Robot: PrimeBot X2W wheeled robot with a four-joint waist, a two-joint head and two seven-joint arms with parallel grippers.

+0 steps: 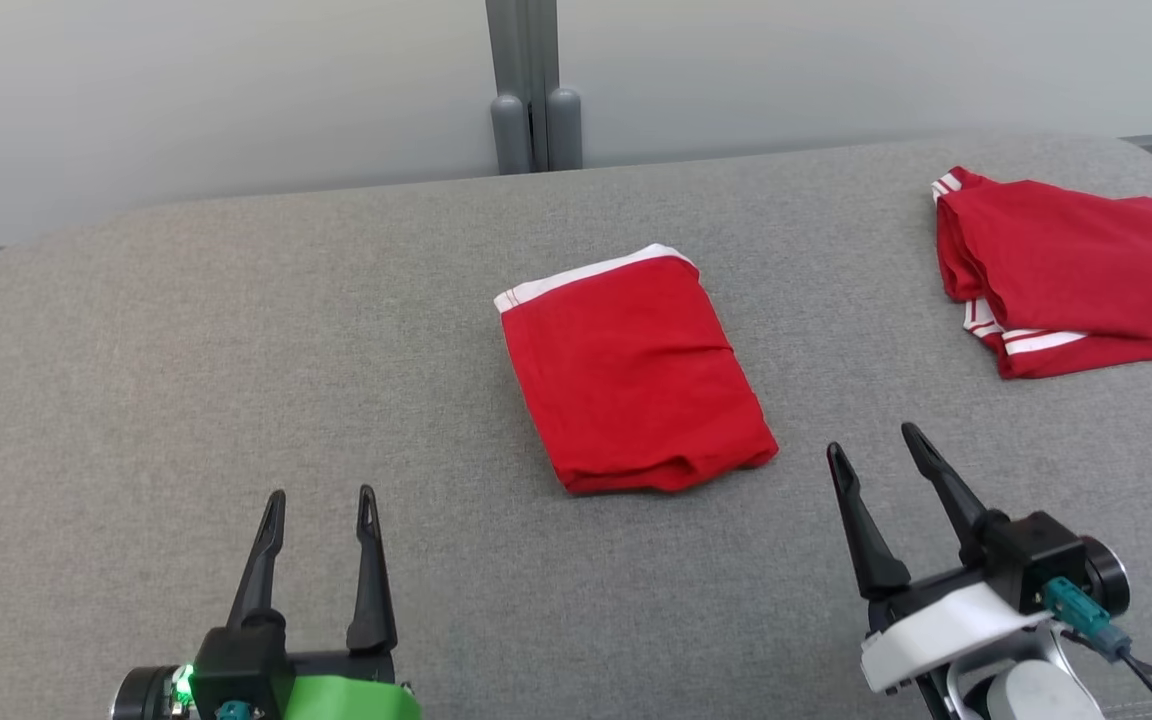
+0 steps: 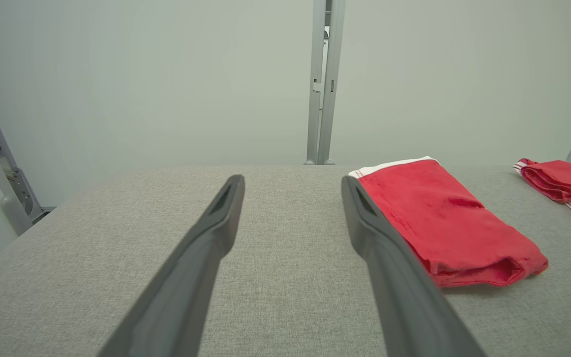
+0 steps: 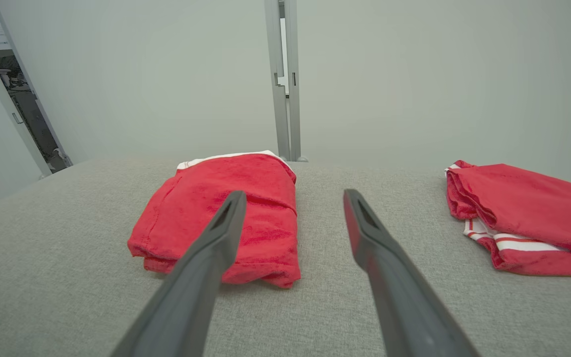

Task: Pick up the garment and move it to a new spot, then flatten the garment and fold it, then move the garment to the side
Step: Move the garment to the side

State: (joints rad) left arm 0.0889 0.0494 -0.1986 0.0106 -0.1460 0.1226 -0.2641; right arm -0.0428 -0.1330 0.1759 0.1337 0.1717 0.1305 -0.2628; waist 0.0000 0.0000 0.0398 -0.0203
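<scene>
Since the garment (image 1: 636,370) lies folded at the middle of the grey worktop (image 1: 186,350), only the move aside seems left (a second red garment (image 1: 1071,270) lies far right); left gripper (image 1: 323,505) and right gripper (image 1: 871,445) hold nothing, fingers spread wide.

The table (image 1: 236,350) is covered in a grey woven cloth, matt and slightly coarse, with a fine fleck in the weave. The folded garment (image 1: 636,375) in the middle is soft red cloth, matt, with a smooth white band along its far edge and stitched hems. The second garment (image 1: 1076,270), far right, is the same red cloth with white striped trim. The left gripper (image 1: 321,505) and right gripper (image 1: 876,450) have dark fingers that look like smooth matt plastic. The wall (image 1: 186,90) behind is pale and matt, and the post (image 1: 534,90) in it looks like grey painted metal.
</scene>
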